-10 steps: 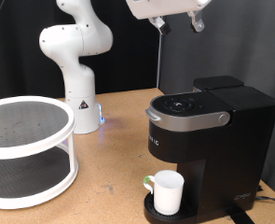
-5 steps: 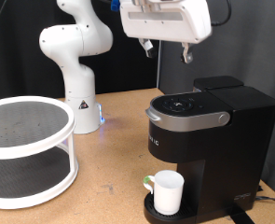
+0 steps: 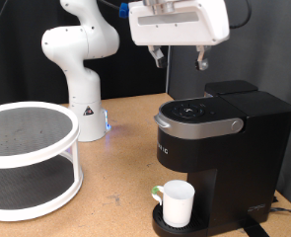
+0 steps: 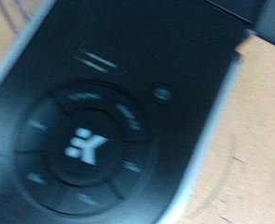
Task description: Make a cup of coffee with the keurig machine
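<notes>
The black keurig machine [image 3: 219,148] stands at the exterior view's right, with its silver-grey band and round button panel on top. The white cup [image 3: 177,202] with a green-tinted handle sits on the drip base under the brew head. My gripper [image 3: 180,59] hangs open and empty above the machine's top, fingers [image 3: 157,56] pointing down, apart from it. The wrist view is blurred and shows the machine's lid with the round button ring [image 4: 86,145] and the silver rim.
A white two-tier round rack [image 3: 27,158] stands at the exterior view's left. The robot base [image 3: 86,109] is behind it on the wooden table [image 3: 115,188]. A black curtain forms the backdrop.
The gripper has come down from the exterior view's top edge and shifted a little left, now hanging lower above the machine's top. Cup and machine have not moved.
</notes>
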